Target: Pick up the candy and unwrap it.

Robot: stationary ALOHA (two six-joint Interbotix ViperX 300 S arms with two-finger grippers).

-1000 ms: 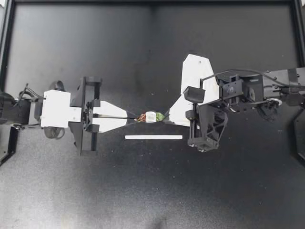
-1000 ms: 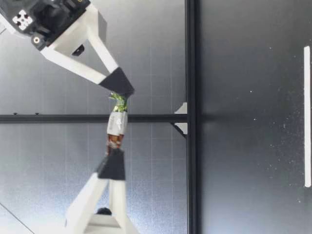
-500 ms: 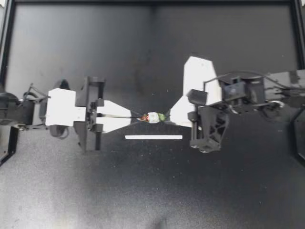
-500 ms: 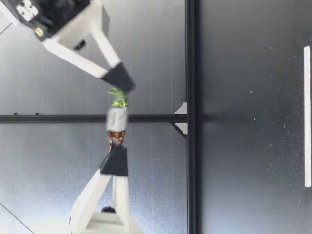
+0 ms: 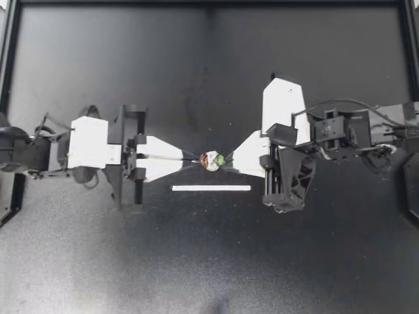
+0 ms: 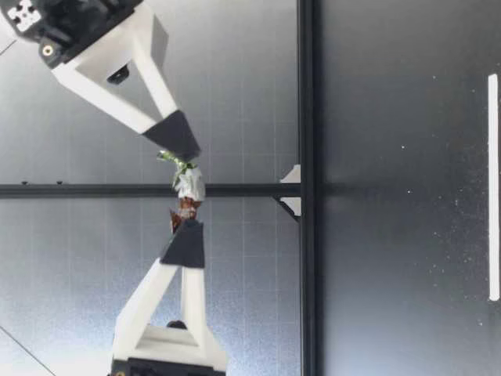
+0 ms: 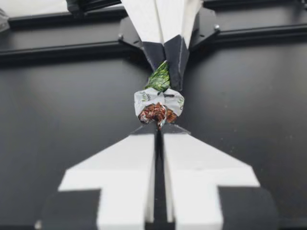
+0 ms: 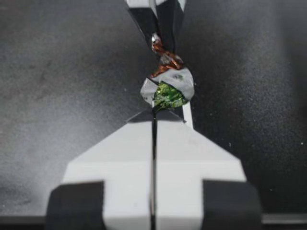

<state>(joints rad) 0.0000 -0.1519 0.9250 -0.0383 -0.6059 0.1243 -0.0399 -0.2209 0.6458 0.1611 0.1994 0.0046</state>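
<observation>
Your candy point(image 5: 212, 159) is a small sweet in a twisted wrapper: a crinkled silver-white middle, a brown foil twist at one end and a green foil twist at the other. It hangs in the air well above the dark counter point(image 5: 196, 261), about midway between its left and right sides, and touches nothing but the two grippers. Its long axis runs left to right, roughly level, with the brown twist pointing left and the green twist pointing right. Your left gripper point(image 5: 191, 159) is closed, both fingers pinching the brown twist; in the left wrist view the fingers meet at that twist with only a thin slit between them. Your right gripper point(image 5: 228, 159) is closed too, clamped on the green twist from two sides, its fingers pressed together right up against the wrapper's rounded middle in the right wrist view. The two grippers face each other tip to tip along the candy's axis, with the short body of the candy filling the gap between them. A thin white strip point(image 5: 211, 188) lies flat on the counter near the candy in the top view and also runs left to right.
</observation>
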